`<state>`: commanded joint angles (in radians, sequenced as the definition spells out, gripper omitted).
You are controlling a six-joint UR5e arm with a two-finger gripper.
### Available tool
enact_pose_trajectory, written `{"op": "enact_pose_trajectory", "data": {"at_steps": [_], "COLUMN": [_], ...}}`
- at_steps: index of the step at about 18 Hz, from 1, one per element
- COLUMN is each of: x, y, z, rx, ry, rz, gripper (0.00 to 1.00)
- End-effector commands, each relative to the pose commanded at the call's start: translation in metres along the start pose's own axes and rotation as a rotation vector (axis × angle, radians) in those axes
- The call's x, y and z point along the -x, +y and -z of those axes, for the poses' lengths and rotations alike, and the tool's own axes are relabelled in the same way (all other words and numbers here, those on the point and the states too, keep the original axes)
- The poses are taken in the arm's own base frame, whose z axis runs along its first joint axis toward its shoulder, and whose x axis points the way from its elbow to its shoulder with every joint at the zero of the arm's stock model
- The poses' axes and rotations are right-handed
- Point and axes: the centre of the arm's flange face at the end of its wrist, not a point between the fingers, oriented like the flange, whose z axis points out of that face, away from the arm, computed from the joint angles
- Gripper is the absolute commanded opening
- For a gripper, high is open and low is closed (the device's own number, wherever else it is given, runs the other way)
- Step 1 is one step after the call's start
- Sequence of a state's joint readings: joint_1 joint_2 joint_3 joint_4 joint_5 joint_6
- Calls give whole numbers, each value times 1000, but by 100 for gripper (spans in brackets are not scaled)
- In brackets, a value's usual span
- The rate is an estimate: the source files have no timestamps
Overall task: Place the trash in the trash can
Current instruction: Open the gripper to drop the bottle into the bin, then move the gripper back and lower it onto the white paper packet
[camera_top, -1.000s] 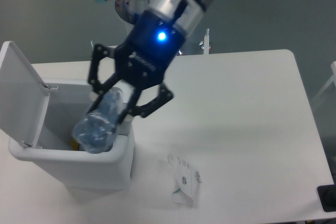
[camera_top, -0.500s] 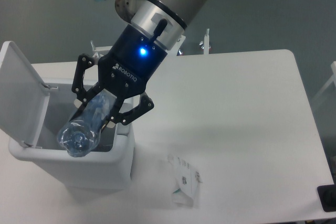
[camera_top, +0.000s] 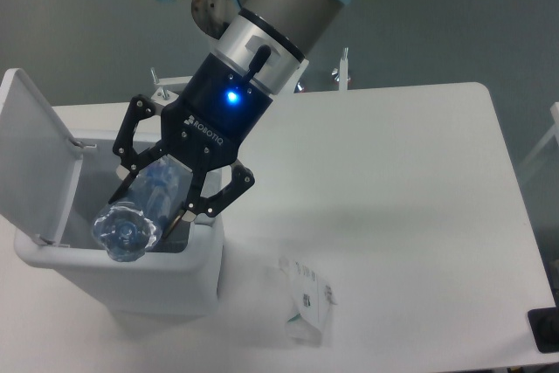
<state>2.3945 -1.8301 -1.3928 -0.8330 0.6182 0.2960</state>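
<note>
My gripper (camera_top: 157, 200) hangs over the open trash can (camera_top: 131, 279) at the table's left, shut on a clear plastic bottle (camera_top: 128, 228). The bottle tilts down to the left, its lower end over the can's opening and just above the front rim. The can's flat lid (camera_top: 33, 153) stands open on the left side. A small crumpled plastic wrapper with dark print (camera_top: 307, 300) lies on the table to the right of the can, apart from the gripper.
The white table (camera_top: 402, 181) stretches to the right of the can. A thin white post (camera_top: 343, 67) stands at the table's back edge. A black object (camera_top: 543, 329) shows at the lower right corner.
The gripper has carried the bottle left and down, from the can's right rim to over its opening. The plastic wrapper has not moved.
</note>
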Motion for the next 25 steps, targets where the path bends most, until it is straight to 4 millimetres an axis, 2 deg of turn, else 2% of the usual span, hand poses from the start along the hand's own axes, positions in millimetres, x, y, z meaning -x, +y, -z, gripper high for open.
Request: {"op": "enact_pose_trajectory", "data": {"at_steps": [3,7,11,13,16,19,22,25], "x": [7,42,115,160,220,259,261,250], "y": [5,0,15,35,72,109,136,162], "z": [3,39,76,78,54,17,-32,-67], "rx": [3,-34,-39,15,140,271,405,494], "ry": [-14,-79,-192,-285,-390,-462,-511,-516], "rz": [12,34,44,49,74,108,100,102], "gripper": [100,100,100,100,100,100,100,100]}}
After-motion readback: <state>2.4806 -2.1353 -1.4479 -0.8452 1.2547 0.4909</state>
